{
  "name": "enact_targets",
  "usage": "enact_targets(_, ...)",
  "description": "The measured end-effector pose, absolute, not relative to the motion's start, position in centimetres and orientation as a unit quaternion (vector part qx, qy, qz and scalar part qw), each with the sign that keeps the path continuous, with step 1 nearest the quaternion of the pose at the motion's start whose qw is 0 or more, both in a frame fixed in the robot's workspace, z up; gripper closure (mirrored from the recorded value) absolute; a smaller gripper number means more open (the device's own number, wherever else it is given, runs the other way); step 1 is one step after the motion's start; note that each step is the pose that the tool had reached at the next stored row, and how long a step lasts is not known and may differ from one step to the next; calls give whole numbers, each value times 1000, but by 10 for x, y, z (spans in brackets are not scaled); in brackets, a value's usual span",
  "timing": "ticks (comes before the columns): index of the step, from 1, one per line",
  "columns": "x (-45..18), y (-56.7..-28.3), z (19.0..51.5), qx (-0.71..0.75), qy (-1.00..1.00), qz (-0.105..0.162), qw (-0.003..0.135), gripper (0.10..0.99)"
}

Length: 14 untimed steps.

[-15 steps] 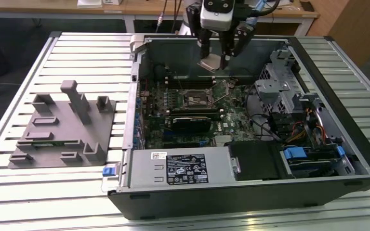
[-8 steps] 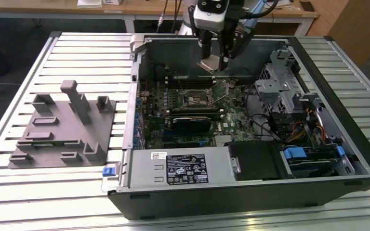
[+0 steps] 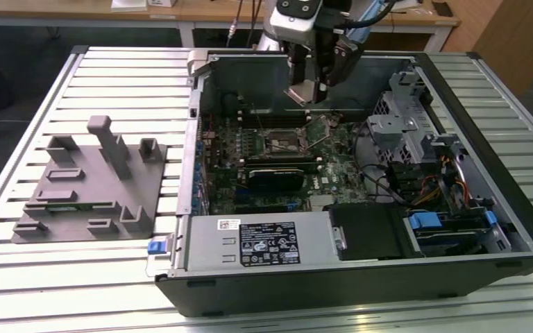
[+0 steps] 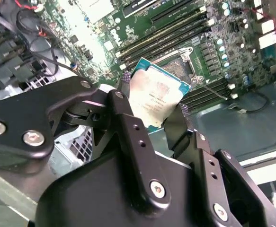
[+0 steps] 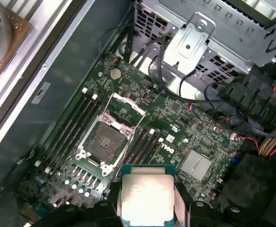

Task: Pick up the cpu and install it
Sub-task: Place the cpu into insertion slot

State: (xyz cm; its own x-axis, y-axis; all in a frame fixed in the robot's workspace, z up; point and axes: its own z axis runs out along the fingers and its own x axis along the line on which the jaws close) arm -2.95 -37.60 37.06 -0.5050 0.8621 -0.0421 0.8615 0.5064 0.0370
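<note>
Exterior view from where I stand: the claw [image 3: 305, 94] hangs over the far half of the open computer case [image 3: 341, 295], which lies flat on the slatted table [image 3: 63, 291]. It is closed down to the width of the cpu [image 3: 301, 92] and has hold of it. In the second wrist view the two black fingers [image 4: 121, 106] pinch the chip by opposite edges, its pale metal top facing the camera. The cpu is in the air, clear of the board and touching nothing but the claw.

What matters is where the socket [image 3: 280, 143] lies from the chip. In the exterior view it sits in the middle of the motherboard [image 3: 332, 173], lower than the claw and nearer the case's front edge, so the cpu is not over it but short of it, on the side of the case's far wall. The first wrist view agrees: the socket [image 5: 104, 142] is bare, its retaining frame [image 5: 124, 101] swung up and open, and the held chip [image 5: 146, 196] lies off to one side of it rather than above it, over the memory slots [image 5: 145, 142] beside the socket. By my judgement the chip's edges are turned well away from the socket's, though the slant of the views leaves that unsure.

Well apart, near the table's edge on the exterior view's left, stands the grey fixture [image 3: 91, 187].
</note>
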Motion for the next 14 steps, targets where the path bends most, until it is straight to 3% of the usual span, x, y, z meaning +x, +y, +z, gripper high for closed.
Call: enact_targets(14,-30,-376,366,597,802,2,28,553)
